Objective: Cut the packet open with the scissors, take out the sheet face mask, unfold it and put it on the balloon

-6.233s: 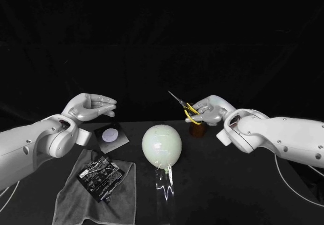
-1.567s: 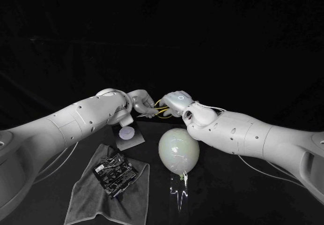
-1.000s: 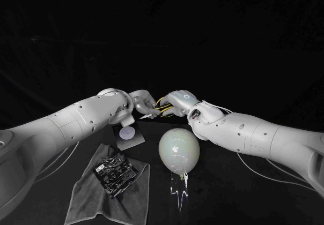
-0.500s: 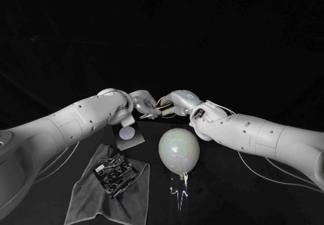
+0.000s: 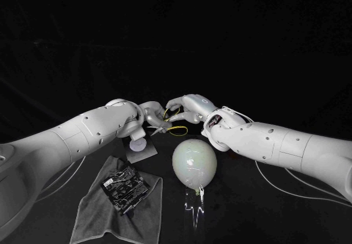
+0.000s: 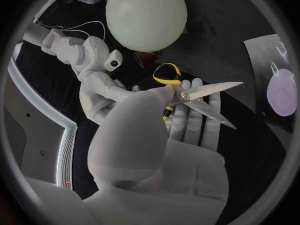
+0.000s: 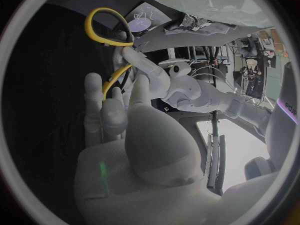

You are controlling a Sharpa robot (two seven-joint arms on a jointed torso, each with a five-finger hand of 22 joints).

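My left hand pinches the yellow-handled scissors near their pivot, thumb on top; in the left wrist view the scissors lie across my fingers with the blades apart. My right hand hovers just beside it, its fingers half curled next to the yellow handle loops. I cannot tell whether they still touch a loop. The pale balloon stands on the table below both hands. The black packet lies flat on a grey towel at the front left.
A dark card with a purple circle lies between the towel and the balloon. A small brown object sits by the balloon. Both forearms cross above the table's middle; there is bare black tabletop to the front right.
The right hand carried the scissors over to the left hand, which took hold of them. Since half a second ago the right fingers have opened and lifted, and the handles have dropped lower.
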